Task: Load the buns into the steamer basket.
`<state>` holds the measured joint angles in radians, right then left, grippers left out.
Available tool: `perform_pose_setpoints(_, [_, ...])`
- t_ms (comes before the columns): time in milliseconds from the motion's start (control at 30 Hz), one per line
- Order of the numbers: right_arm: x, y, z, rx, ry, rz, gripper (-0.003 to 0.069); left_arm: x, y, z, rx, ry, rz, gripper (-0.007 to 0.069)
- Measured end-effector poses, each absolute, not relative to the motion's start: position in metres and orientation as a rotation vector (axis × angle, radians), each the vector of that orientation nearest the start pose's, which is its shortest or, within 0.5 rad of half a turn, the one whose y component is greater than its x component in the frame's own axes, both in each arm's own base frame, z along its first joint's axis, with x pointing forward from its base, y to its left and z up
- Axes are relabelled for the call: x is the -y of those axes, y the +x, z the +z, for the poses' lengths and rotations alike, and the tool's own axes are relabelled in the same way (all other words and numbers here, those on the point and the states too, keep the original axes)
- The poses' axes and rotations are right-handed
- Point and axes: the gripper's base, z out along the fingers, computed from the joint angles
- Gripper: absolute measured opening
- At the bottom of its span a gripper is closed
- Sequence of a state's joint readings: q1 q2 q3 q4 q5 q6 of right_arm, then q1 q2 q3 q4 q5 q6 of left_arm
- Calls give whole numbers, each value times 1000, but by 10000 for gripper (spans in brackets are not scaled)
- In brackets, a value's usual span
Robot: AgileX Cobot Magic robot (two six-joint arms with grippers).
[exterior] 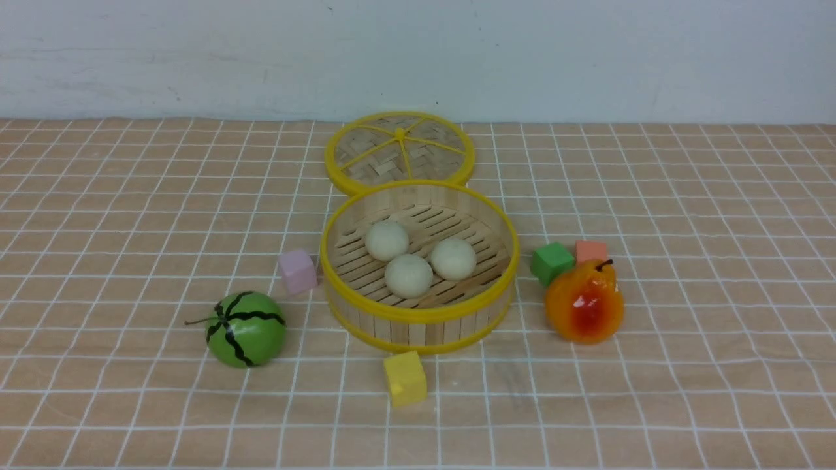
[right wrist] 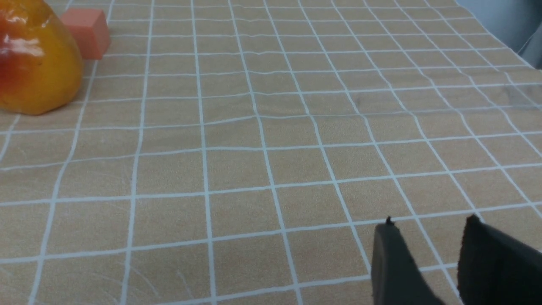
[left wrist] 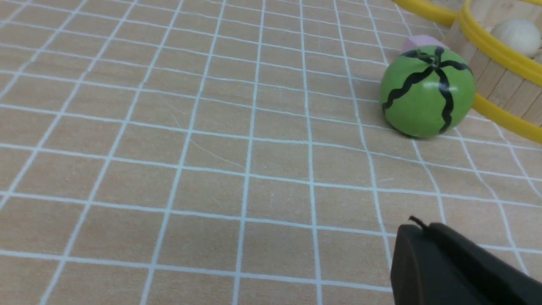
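Observation:
Three cream-white buns [exterior: 386,239] [exterior: 453,258] [exterior: 408,275] lie inside the steamer basket [exterior: 418,312], a round bamboo tub with yellow rims at the table's middle. One bun [left wrist: 515,36] and the basket's rim [left wrist: 487,48] also show in the left wrist view. Neither gripper shows in the front view. My left gripper [left wrist: 425,228] is shut and empty, held above bare cloth, well short of the melon. My right gripper [right wrist: 430,224] is open and empty, over bare cloth away from the pear.
The flat woven lid [exterior: 399,153] lies behind the basket. A green striped melon [exterior: 246,328] and pink cube [exterior: 298,271] sit to its left. A yellow cube [exterior: 405,378] is in front. A green cube [exterior: 552,262], orange cube [exterior: 591,251] and pear [exterior: 584,301] are to the right.

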<state>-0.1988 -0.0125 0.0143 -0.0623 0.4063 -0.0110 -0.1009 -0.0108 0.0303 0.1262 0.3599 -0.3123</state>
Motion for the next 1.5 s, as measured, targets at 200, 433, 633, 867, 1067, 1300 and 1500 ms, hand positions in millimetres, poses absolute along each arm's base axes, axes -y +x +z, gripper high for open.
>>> perform_pose_setpoints(200, [12,50,173,-1891,141,-205,241,1,53,171,-1859,-116,-160,-13])
perform_pose_setpoints(433, [12,50,173,-1891,141,-205,241,1,53,171,-1859,-116,-160,-5])
perform_pose_setpoints(633, [12,50,173,-1891,141,-205,241,1,53,171,-1859,-116,-160,0])
perform_pose_setpoints(867, [12,50,173,-1891,141,-205,241,1,53,171,-1859,-116,-160,7])
perform_pose_setpoints(1067, [12,50,173,-1891,141,-205,241,1,53,171,-1859,-116,-160,14])
perform_pose_setpoints(1300, [12,50,173,-1891,141,-205,241,1,53,171,-1859,-116,-160,20])
perform_pose_setpoints(1500, [12,50,173,-1891,141,-205,241,1,53,171,-1859,-116,-160,29])
